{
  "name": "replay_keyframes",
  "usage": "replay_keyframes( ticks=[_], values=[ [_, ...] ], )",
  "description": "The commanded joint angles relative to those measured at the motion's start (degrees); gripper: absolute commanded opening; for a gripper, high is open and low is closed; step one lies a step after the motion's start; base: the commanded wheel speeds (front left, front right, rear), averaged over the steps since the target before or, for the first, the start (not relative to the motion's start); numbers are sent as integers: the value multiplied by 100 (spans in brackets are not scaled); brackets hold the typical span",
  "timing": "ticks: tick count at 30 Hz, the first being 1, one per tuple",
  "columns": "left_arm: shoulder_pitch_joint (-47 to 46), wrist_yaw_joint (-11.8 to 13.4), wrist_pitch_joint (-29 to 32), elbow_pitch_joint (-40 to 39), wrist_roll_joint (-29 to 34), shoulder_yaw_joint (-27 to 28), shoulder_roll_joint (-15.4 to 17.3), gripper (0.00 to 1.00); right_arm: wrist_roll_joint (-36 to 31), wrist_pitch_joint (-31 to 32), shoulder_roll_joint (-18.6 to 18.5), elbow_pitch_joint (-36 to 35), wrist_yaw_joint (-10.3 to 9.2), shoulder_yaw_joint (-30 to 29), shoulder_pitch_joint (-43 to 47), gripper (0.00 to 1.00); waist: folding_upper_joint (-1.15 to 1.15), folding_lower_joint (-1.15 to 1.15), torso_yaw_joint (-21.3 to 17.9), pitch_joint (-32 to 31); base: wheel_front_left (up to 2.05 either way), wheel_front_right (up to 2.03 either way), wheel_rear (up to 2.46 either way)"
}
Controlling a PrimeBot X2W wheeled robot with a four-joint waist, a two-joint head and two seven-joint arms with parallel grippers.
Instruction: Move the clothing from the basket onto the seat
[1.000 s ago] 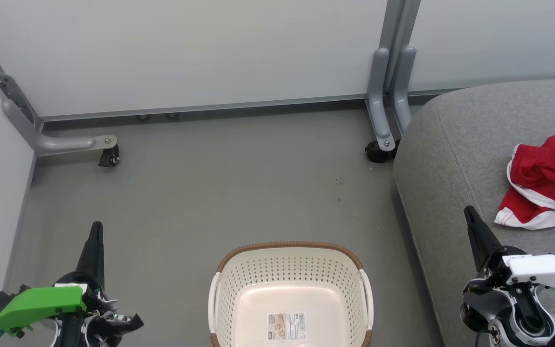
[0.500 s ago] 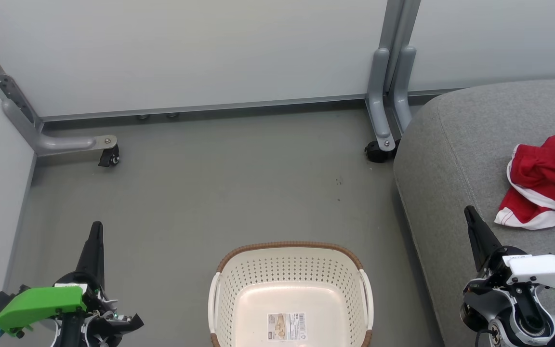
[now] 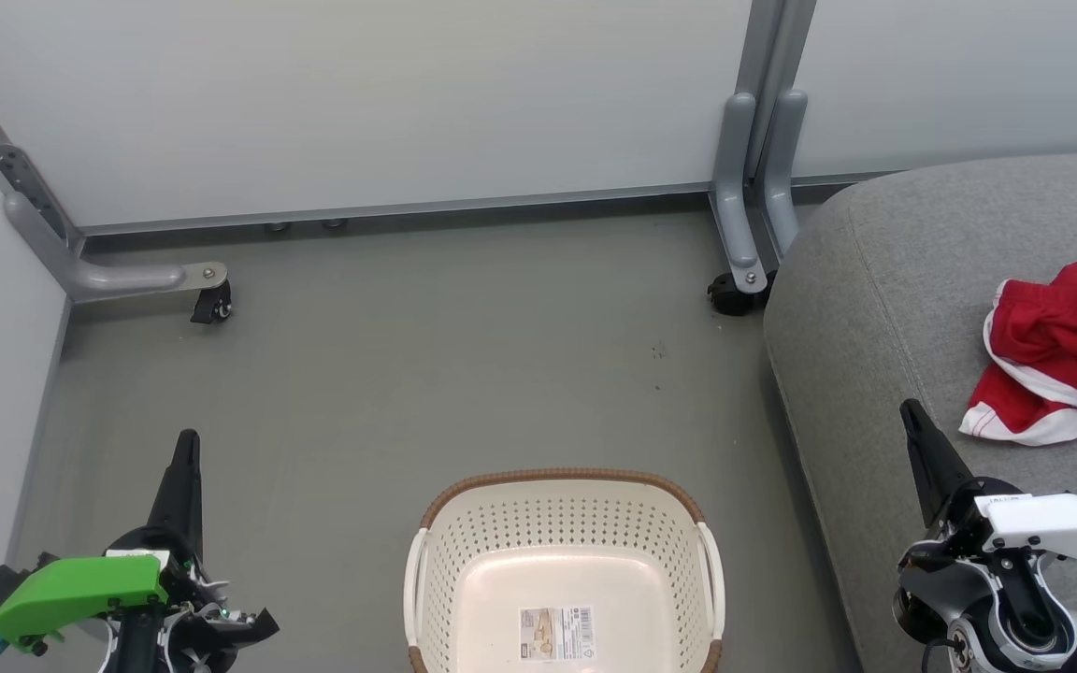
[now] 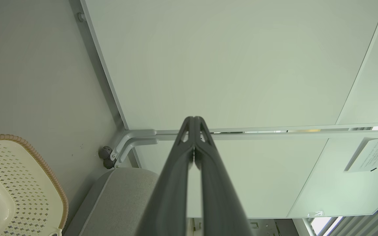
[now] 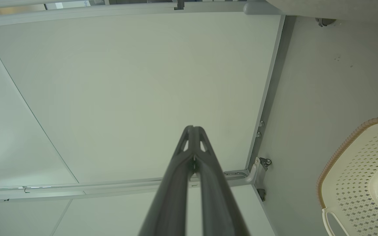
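The basket point(image 3: 562, 477) is sitting empty; the clothing point(image 3: 1053, 346) is lying on the seat point(image 3: 894, 280)

Nearest, the left gripper point(image 3: 186, 449) and right gripper point(image 3: 912, 416) are both sitting pinched closed, gripping nothing; the basket between them is showing just its sticker point(image 3: 555, 634); looks like wrap-up, so I'd be checking nothing's slipping off the seat edge; further right, the clothing is lying crumpled, long axis running near-left to far-right, white hem pointing near-left.
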Motion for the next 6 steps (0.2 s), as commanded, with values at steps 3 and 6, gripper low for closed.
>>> replay_keyframes(
  ticks=[3, 6],
  values=[
    [-63, -29, 20, 4, -19, 11, 0, 0, -16, 27, 4, 15, 2, -19, -51, 0, 0, 0, 0, 0, 0, 0, 0],
    [-63, -29, 20, 4, -19, 11, 0, 0, -22, 30, 7, 15, 2, -23, -51, 0, 0, 0, 0, 0, 0, 0, 0]
  ],
)
